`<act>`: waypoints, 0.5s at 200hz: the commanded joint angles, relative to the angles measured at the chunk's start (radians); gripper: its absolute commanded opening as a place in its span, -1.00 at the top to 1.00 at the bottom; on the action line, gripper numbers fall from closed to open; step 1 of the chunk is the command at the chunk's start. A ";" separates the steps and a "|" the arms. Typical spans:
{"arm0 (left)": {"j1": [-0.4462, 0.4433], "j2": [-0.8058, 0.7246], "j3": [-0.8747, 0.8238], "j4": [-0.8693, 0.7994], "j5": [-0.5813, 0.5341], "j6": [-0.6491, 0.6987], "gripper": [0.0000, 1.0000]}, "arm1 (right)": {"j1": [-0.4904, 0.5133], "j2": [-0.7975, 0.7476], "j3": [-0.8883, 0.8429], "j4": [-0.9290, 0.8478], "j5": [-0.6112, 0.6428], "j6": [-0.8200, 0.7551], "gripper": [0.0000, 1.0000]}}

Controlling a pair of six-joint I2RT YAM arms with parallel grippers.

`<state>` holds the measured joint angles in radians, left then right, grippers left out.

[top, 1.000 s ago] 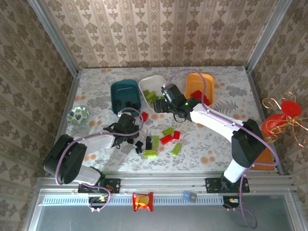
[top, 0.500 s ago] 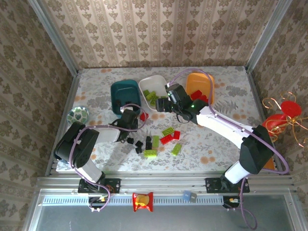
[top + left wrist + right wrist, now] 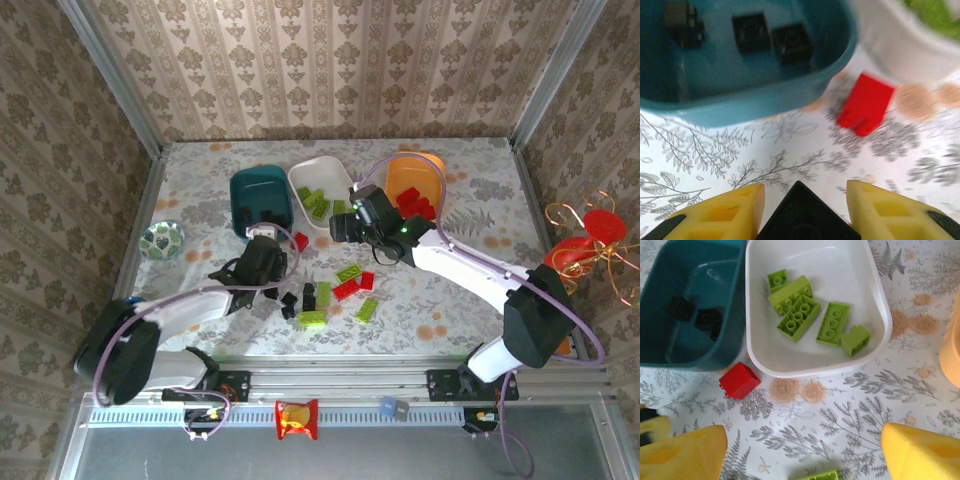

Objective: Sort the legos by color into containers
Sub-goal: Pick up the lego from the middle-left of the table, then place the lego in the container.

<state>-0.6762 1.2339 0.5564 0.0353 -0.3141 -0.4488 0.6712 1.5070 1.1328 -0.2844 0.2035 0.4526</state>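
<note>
I've got the counter (image 3: 470, 210) half sorted: teal tub (image 3: 245, 190) holds blacks, white tub (image 3: 330, 170) greens, orange tub (image 3: 405, 175) reds; roughly a dozen loose legos (image 3: 350, 271) wait mid-counter. My right tool (image 3: 800, 452) gapes wide, empty. My left tool (image 3: 802, 202) pinches a black brick (image 3: 800, 222) just short of the teal tub, its lower half cut off.

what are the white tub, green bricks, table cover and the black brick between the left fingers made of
White tub: likely moulded plastic, smooth, semi-gloss; soft highlights on rounded walls.
Green bricks: hard plastic, slightly glossy; crisp moulded studs.
Table cover: printed floral sheet, matte; cloth or vinyl, cannot tell.
Black brick: probably same plastic; too blurred to judge finish.
</note>
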 commanded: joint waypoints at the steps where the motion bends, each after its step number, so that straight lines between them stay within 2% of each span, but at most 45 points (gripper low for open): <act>1: 0.021 -0.093 0.091 -0.123 -0.011 -0.009 0.52 | -0.002 -0.060 -0.043 0.028 0.031 0.036 -0.63; 21: 0.107 -0.067 0.177 -0.123 0.036 -0.005 0.52 | -0.001 -0.087 -0.083 0.033 0.025 0.056 -0.63; 59: 0.244 0.174 0.371 -0.057 0.121 -0.010 0.53 | 0.003 -0.110 -0.137 0.019 0.023 0.076 -0.63; 100: 0.316 0.445 0.549 -0.083 0.143 -0.008 0.55 | 0.020 -0.199 -0.208 0.004 0.016 0.089 -0.63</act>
<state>-0.3946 1.5757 1.0267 -0.0113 -0.2104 -0.4488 0.6746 1.3659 0.9588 -0.2691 0.2039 0.5137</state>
